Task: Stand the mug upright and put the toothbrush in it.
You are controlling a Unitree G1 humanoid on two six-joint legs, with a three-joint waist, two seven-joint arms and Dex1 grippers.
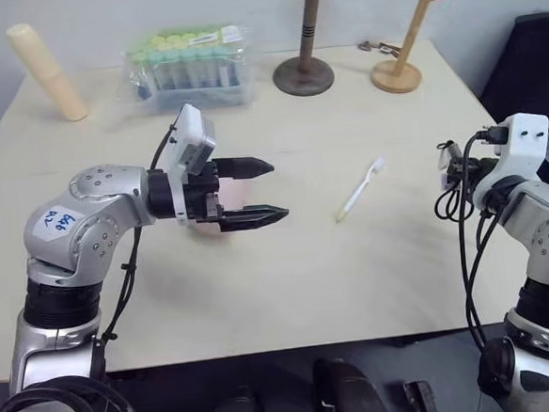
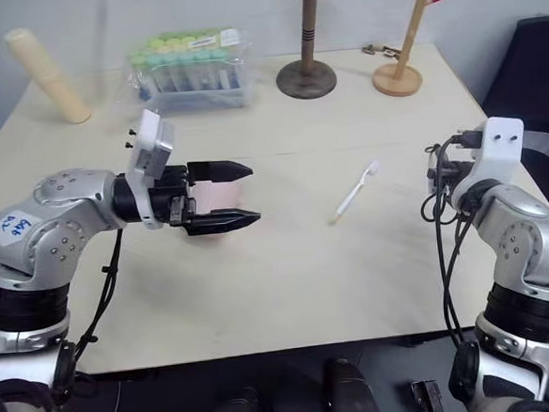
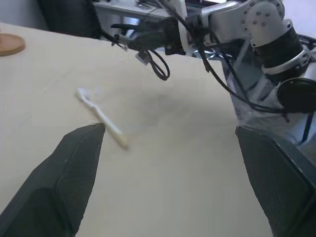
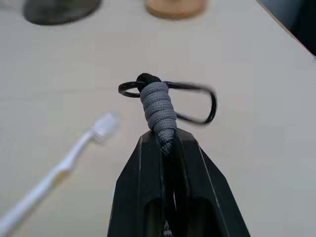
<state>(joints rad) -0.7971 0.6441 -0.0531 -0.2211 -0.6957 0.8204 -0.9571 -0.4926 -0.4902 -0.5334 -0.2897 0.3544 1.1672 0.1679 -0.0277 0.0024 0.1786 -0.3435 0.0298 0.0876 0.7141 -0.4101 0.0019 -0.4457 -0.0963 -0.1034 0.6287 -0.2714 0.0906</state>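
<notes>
- Where the pale beige table (image 1: 262,292) runs back to a light wall, its far edge carries a dark wooden stand (image 1: 305,72) with a round base and a light wooden stand (image 1: 397,75) whose stem leans.
- A tall cream cylinder (image 1: 46,71) leans at the far left corner.
- Between the cylinder and the dark stand sits a clear plastic box (image 1: 190,69), packed with tubes with green and yellow caps.
- The left gripper (image 1: 253,192) hovers over the middle of the table, its 2 black fingers spread wide and holding nothing.
- The mug (image 2: 210,195) shows as a pale pink patch between those fingers; whether it stands or lies I cannot tell.
- The toothbrush (image 1: 360,190) lies flat on the table, right of the left gripper and apart from it, bristle head toward the far edge.
- In the right wrist view, the right gripper (image 4: 168,143) is pinched tight on a grey-wrapped black looped cord (image 4: 158,106), with the toothbrush beside it.
</notes>
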